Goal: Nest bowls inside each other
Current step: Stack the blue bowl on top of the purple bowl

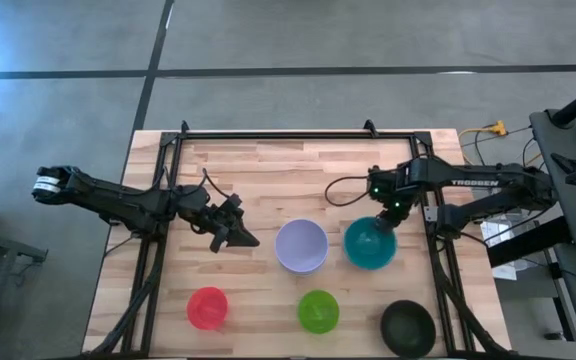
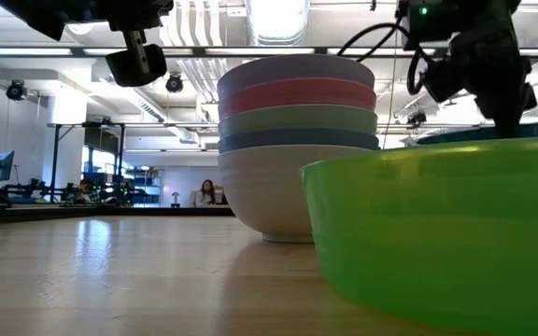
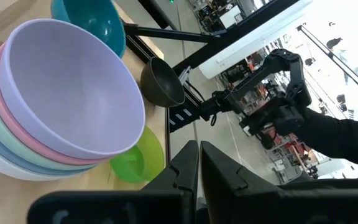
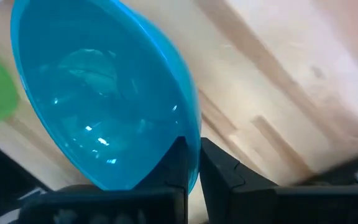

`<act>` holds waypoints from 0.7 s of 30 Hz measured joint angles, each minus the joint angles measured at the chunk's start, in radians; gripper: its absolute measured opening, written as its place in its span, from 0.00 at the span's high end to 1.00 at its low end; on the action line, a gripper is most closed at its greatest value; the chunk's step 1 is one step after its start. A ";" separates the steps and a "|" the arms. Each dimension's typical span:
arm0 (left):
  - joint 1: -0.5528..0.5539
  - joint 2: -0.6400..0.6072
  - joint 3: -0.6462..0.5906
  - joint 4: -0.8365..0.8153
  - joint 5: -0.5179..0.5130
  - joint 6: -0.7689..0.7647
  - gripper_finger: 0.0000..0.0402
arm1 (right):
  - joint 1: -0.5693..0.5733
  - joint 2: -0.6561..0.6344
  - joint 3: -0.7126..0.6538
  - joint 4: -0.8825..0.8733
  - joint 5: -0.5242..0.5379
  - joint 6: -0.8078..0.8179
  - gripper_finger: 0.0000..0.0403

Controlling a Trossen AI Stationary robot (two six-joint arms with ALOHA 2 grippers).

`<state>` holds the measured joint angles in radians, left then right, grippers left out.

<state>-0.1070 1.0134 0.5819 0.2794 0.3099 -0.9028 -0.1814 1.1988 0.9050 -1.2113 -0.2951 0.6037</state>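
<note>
A stack of nested bowls [image 1: 301, 246] stands on its white bottom bowl [image 2: 269, 191] mid-table, lavender on top [image 3: 67, 87], then pink, pale green and blue. My left gripper [image 1: 240, 236] hovers just left of the stack, shut and empty [image 3: 199, 168]. My right gripper [image 1: 389, 213] is shut on the teal bowl [image 1: 370, 244], right of the stack. The red bowl [image 1: 208, 307], bright green bowl [image 1: 318, 311] and black bowl [image 1: 408, 327] sit upright in a row along the near edge. My right gripper pinches the teal bowl's rim [image 4: 194, 127] on its far right side, one finger inside the bowl and one outside. The fingers [image 2: 510, 110] come from above, pointing down. The bowl looks tilted against the table; whether its base touches the wood does not show.
The bright green bowl [image 2: 446, 233] fills the low view's near right. Black frame rails [image 1: 168, 180] run along the table's left, far and right sides. Bare wood [image 1: 268, 175] lies between the far rail and the bowls. A person [image 2: 205, 194] sits far off in the room.
</note>
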 joint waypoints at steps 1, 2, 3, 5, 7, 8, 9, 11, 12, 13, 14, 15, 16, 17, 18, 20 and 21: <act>0.000 0.000 0.000 0.000 0.000 0.000 1.00 | 0.000 0.000 0.019 -0.029 0.017 -0.007 0.96; 0.000 0.000 0.000 0.000 0.000 0.000 1.00 | 0.000 0.000 0.038 -0.053 0.034 -0.014 0.96; 0.000 0.000 0.000 0.000 0.000 0.000 1.00 | -0.001 0.000 0.056 -0.075 0.046 -0.019 0.96; 0.000 0.000 0.000 0.000 0.000 -0.001 1.00 | -0.002 0.000 0.095 -0.103 0.059 -0.025 0.96; 0.000 0.000 0.000 0.000 0.000 -0.001 1.00 | -0.002 0.000 0.134 -0.103 0.061 -0.025 0.96; 0.000 0.000 0.000 0.000 0.000 -0.001 1.00 | -0.002 0.000 0.156 -0.102 0.060 -0.025 0.96; 0.000 0.000 0.000 0.000 0.000 -0.001 1.00 | -0.002 0.000 0.177 -0.103 0.061 -0.025 0.96; 0.000 0.000 0.000 0.000 0.000 -0.001 1.00 | -0.002 0.000 0.226 -0.102 0.061 -0.025 0.96; 0.000 0.000 0.000 0.000 0.000 -0.002 1.00 | -0.002 0.000 0.251 -0.101 0.061 -0.025 0.96; 0.000 0.000 0.000 0.000 0.000 -0.005 1.00 | -0.002 0.000 0.279 -0.095 0.061 -0.025 0.96; 0.000 0.000 0.000 0.000 0.000 -0.006 1.00 | -0.002 0.000 0.310 -0.082 0.061 -0.024 0.96; 0.000 0.000 0.000 0.000 0.000 -0.007 1.00 | -0.002 0.000 0.340 -0.063 0.061 -0.021 0.96; 0.000 0.000 0.000 0.000 0.000 -0.007 1.00 | -0.002 0.000 0.370 -0.038 0.061 -0.013 0.96; 0.000 0.000 0.000 0.000 0.000 -0.007 1.00 | -0.002 0.000 0.398 -0.010 0.060 -0.002 0.96; 0.000 0.000 0.000 0.000 0.000 -0.007 1.00 | -0.002 0.001 0.422 0.025 0.059 0.014 0.96; 0.000 0.000 0.000 0.000 0.000 -0.007 1.00 | -0.002 0.012 0.471 0.093 0.051 0.041 0.96; 0.000 0.000 0.000 0.000 0.000 -0.007 1.00 | -0.002 0.020 0.493 0.125 0.045 0.047 0.96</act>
<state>-0.1070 1.0134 0.5819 0.2794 0.3103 -0.9096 -0.1833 1.2191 1.3978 -1.0864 -0.2503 0.6511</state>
